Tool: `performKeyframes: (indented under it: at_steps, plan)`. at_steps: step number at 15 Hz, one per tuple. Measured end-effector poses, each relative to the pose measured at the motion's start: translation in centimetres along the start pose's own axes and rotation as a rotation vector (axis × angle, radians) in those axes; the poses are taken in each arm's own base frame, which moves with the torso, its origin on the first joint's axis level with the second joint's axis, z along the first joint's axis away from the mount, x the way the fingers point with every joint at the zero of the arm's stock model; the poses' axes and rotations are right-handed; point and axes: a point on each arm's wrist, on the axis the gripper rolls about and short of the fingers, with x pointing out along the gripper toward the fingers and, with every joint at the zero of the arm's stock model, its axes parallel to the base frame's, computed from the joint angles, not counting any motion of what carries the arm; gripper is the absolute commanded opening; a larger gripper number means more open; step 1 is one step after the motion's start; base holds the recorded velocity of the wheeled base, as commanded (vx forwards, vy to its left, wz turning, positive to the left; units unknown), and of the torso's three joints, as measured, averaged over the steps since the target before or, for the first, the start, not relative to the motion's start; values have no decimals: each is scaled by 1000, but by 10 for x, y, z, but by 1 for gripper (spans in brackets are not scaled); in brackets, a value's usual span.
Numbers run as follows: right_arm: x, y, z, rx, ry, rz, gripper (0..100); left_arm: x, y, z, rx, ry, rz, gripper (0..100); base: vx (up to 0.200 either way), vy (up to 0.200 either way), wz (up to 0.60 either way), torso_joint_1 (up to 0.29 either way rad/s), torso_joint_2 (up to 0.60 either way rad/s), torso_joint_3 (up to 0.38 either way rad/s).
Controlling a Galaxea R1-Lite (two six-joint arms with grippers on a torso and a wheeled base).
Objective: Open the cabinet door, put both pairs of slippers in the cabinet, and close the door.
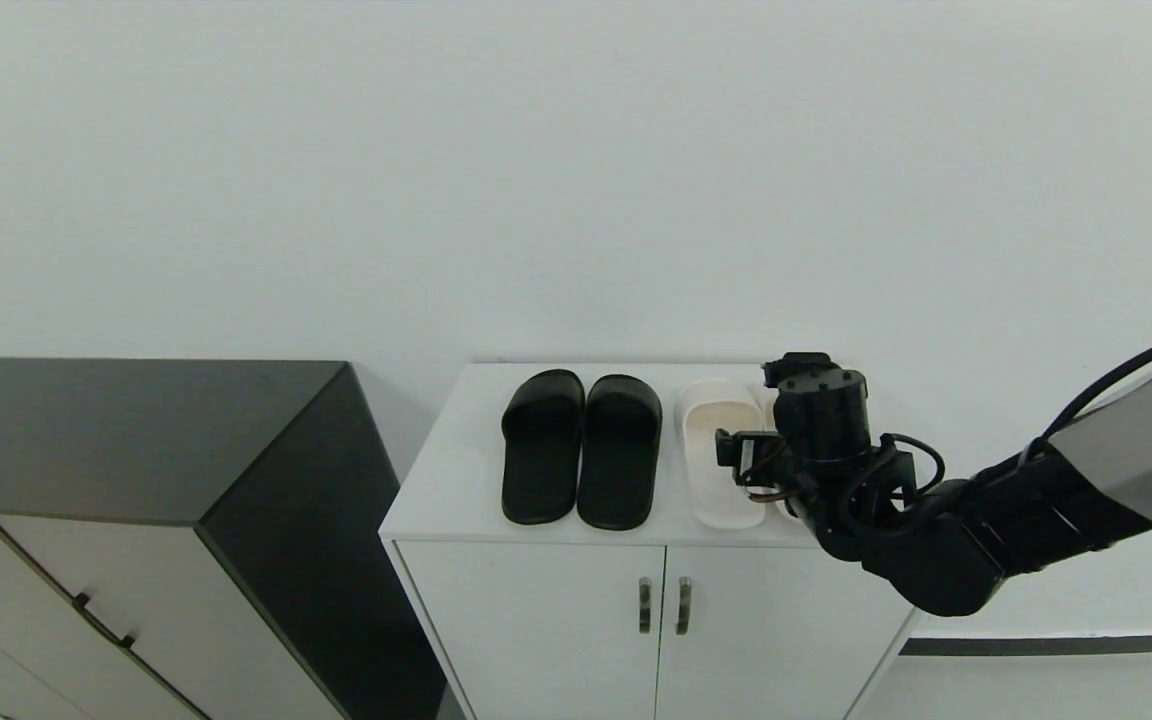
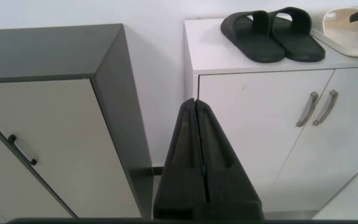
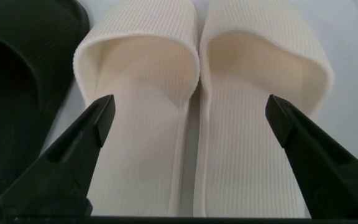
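Observation:
A pair of black slippers and a pair of cream slippers lie side by side on top of the white cabinet, whose two doors are closed, handles meeting in the middle. My right gripper hovers open over the cream slippers, its fingers spread wide, one over each slipper. My left gripper is shut and empty, low in front of the cabinet's left side. The black slippers and door handles show beyond it.
A dark-topped cabinet with cream drawers stands left of the white one, a narrow gap between them. A plain white wall rises behind both. My right arm crosses the white cabinet's right front corner.

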Motion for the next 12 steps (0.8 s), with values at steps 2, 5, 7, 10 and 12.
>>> performKeyframes:
  at_steps: [2, 5, 7, 10, 12]
  plan:
    - [12, 0, 1, -5, -22, -3, 100, 0, 0, 0, 0, 0, 0, 0, 0, 0, 0, 0, 0, 0]
    - [31, 2, 1, -8, -46, -9, 100, 0, 0, 0, -1, 0, 0, 0, 0, 0, 0, 0, 0, 0]
    - [42, 4, 0, -15, -55, -14, 100, 0, 0, 0, -1, 0, 0, 0, 0, 0, 0, 0, 0, 0]
    - [58, 3, 0, -19, -66, -31, 0, 0, 0, 0, -1, 0, 0, 0, 0, 0, 0, 0, 0, 0]
    - [63, 3, -3, -19, -66, -36, 0, 0, 0, 0, -2, 0, 0, 0, 0, 0, 0, 0, 0, 0]
